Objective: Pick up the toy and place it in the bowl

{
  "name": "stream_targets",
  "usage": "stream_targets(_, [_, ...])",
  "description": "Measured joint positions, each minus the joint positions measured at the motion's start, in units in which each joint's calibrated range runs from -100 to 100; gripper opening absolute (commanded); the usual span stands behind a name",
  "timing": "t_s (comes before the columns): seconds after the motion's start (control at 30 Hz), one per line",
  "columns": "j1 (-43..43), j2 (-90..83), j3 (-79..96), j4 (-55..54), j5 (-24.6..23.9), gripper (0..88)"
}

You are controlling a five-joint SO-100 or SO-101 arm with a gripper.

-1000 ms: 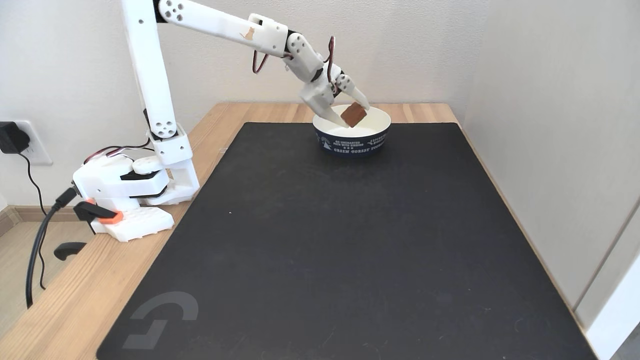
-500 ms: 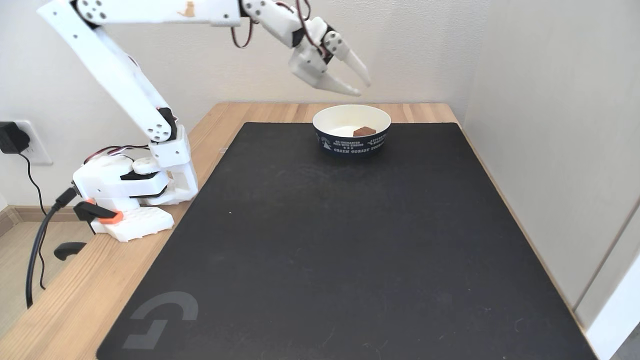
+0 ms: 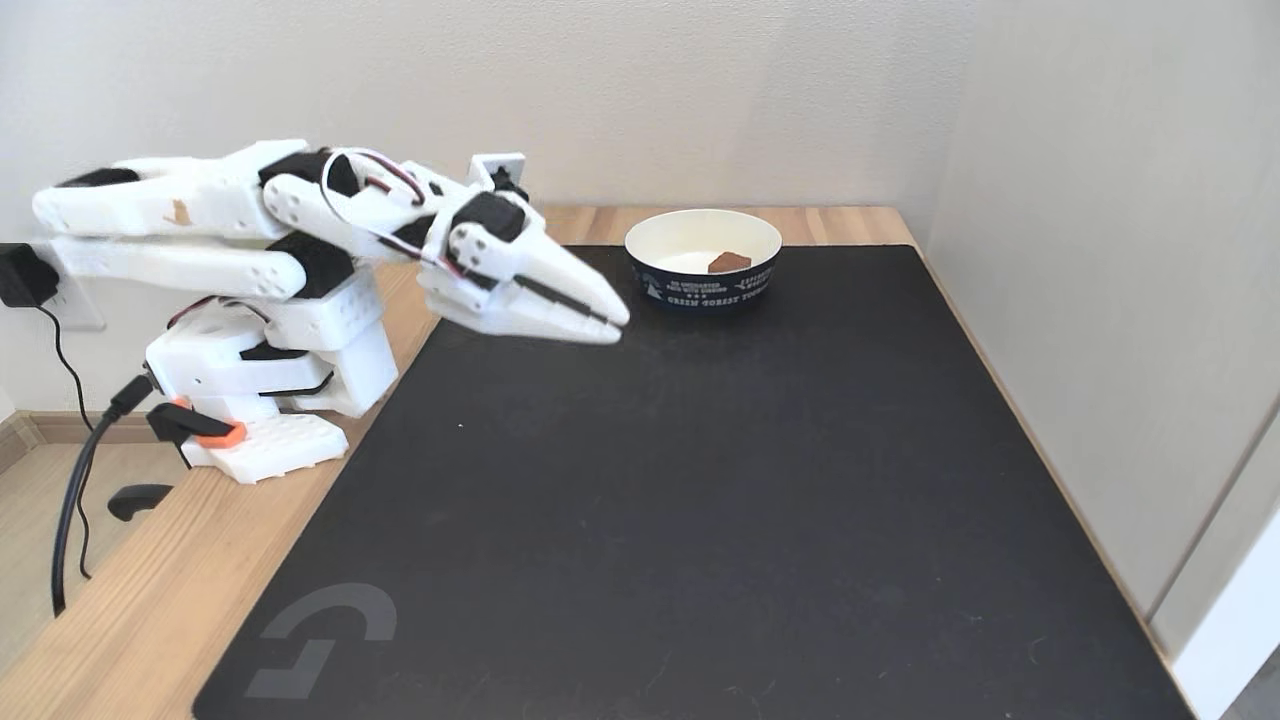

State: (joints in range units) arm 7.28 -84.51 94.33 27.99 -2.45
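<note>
The surface (image 3: 469, 381) is pale wood, set into a corner of plain walls; a large black mat (image 3: 700, 480) covers most of it, likely to give a dark, even ground on which small things show; a grey logo sits at its near left corner. The arm (image 3: 200, 215) is next in size; it is folded low over its base at the left edge of the surface, upper links stacked flat, a pose that reads as rest, with the work judged done. A black cable (image 3: 75, 480) drops off the left side, and a plug sits in the wall socket; neither lies near the working ground.

The bowl (image 3: 703, 285) stands at the mat's far edge, upright, well apart from the arm; its place there keeps it within reach yet off the open middle. The fingers (image 3: 612, 322) point toward the bowl, hanging well above the mat; they lie pressed together, only a thin dark seam between them, holding nothing. The toy (image 3: 729, 262) lies inside the bowl on the white floor, toward the right; nothing stands between arm and bowl.
</note>
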Motion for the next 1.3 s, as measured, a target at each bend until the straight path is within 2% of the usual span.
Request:
stream_targets(0.1, [0.50,-5.83,4.35,2.03,0.00,2.2])
stream_targets(0.2, [0.67,-11.32,4.53,10.05,0.36,2.2])
stream_targets(0.33, [0.58,-14.07,4.44,19.08,2.06,2.3])
stream_targets(0.5, [0.08,-14.32,4.44,25.24,3.55,2.8])
stream_targets(1.3, [0.08,-14.32,4.44,25.75,3.66,2.5])
